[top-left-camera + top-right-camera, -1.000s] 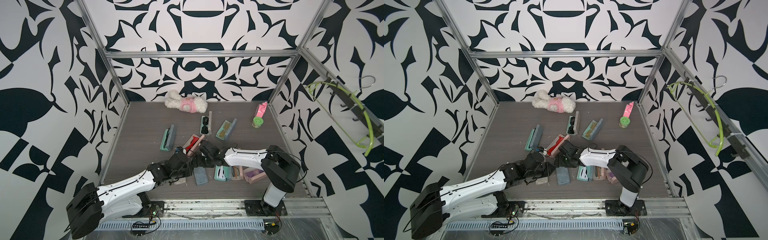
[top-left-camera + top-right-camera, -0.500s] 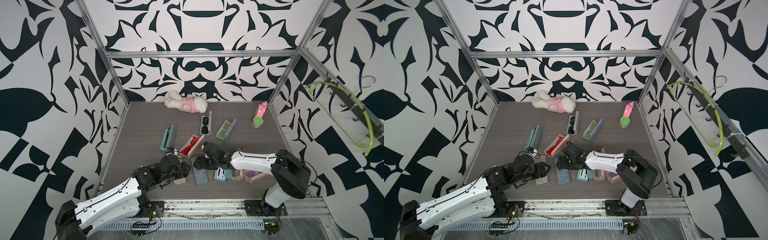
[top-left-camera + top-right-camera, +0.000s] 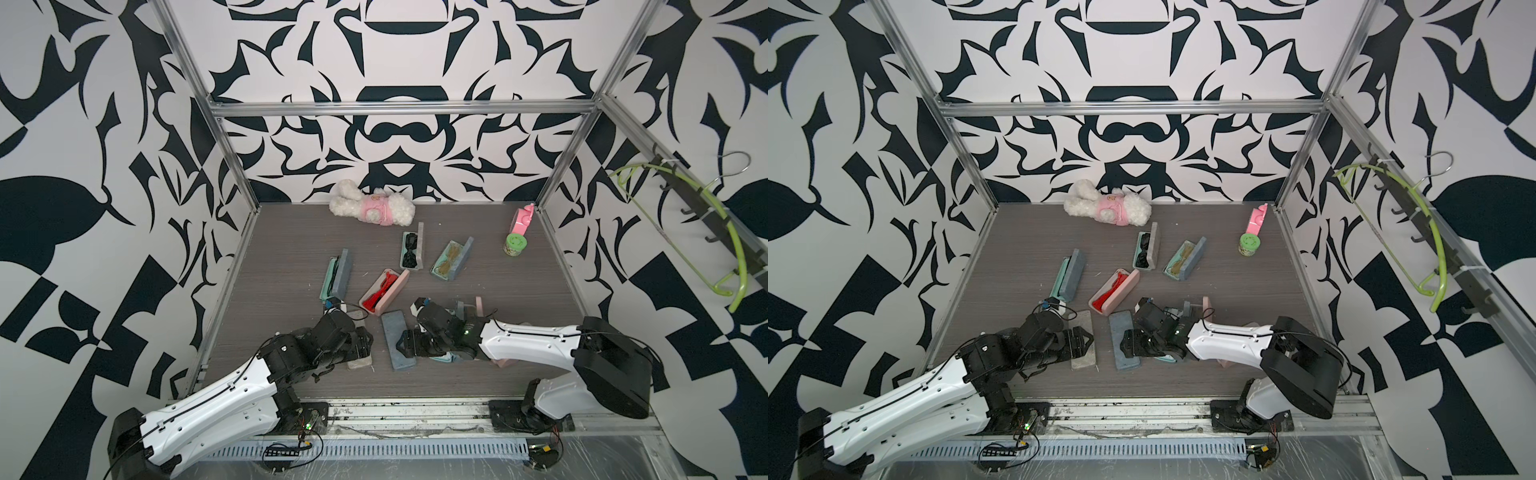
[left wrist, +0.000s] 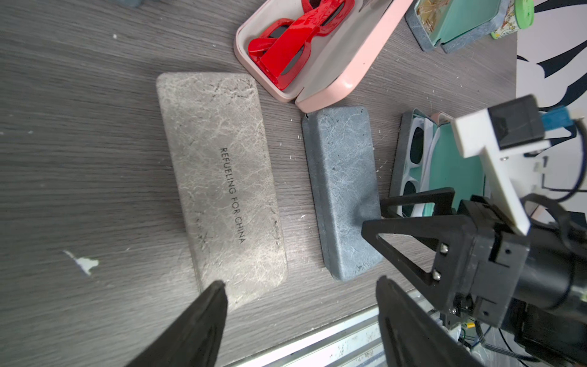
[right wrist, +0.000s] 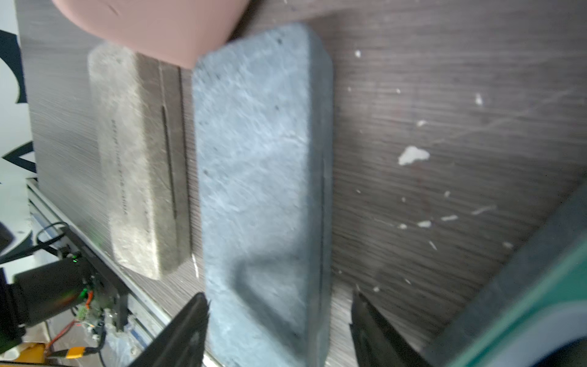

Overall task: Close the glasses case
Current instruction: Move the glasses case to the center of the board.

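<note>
Two closed glasses cases lie side by side near the front: a light grey one (image 4: 219, 178) (image 3: 1084, 359) and a blue-grey one (image 4: 343, 187) (image 3: 392, 328) (image 5: 260, 165). My left gripper (image 4: 300, 286) (image 3: 365, 345) is open at the near end of the light grey case, with bare table between its fingers. My right gripper (image 5: 279, 297) (image 3: 401, 345) hangs open over the near end of the blue-grey case with a finger on each side; I cannot tell if either touches it. An open pink case (image 4: 317, 54) (image 3: 384, 291) holds red glasses.
An open teal case (image 4: 444, 165) with white glasses lies under my right arm. More open cases (image 3: 411, 251) (image 3: 451, 259) (image 3: 336, 274) sit mid-table. A plush toy (image 3: 372, 205) and a green jar (image 3: 514, 245) are at the back. The metal front rail (image 3: 415, 409) is close behind both grippers.
My left gripper has opened and its arm has pulled back toward the front. My right gripper has moved from beside the pink case toward the front, over the blue-grey case, jaws slightly narrower.
</note>
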`<action>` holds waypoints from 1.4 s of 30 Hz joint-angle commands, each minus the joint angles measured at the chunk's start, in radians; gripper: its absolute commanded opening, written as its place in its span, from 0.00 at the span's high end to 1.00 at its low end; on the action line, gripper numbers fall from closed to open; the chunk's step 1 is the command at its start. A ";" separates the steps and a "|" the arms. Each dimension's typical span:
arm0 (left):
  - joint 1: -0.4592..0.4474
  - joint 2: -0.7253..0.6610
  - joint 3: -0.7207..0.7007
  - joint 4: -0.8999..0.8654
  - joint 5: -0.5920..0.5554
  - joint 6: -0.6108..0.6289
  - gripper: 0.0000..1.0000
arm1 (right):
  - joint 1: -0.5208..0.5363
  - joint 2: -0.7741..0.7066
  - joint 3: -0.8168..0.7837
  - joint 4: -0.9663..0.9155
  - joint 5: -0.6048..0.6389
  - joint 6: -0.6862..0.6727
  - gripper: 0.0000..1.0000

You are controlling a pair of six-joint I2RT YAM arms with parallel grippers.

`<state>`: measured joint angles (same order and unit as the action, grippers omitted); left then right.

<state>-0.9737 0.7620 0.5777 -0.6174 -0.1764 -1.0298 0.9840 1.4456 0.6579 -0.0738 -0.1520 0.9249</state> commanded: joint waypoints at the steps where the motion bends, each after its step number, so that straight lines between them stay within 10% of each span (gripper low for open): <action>1: 0.000 -0.004 0.020 -0.020 -0.006 0.002 0.21 | 0.002 -0.005 -0.014 0.061 0.013 0.024 0.34; 42: 0.000 -0.007 0.005 -0.006 0.013 0.020 0.23 | 0.164 0.263 0.115 0.243 0.057 0.200 0.52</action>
<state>-0.9737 0.7609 0.5777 -0.6186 -0.1741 -1.0214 1.1294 1.6886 0.7662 0.1989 -0.1177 1.0943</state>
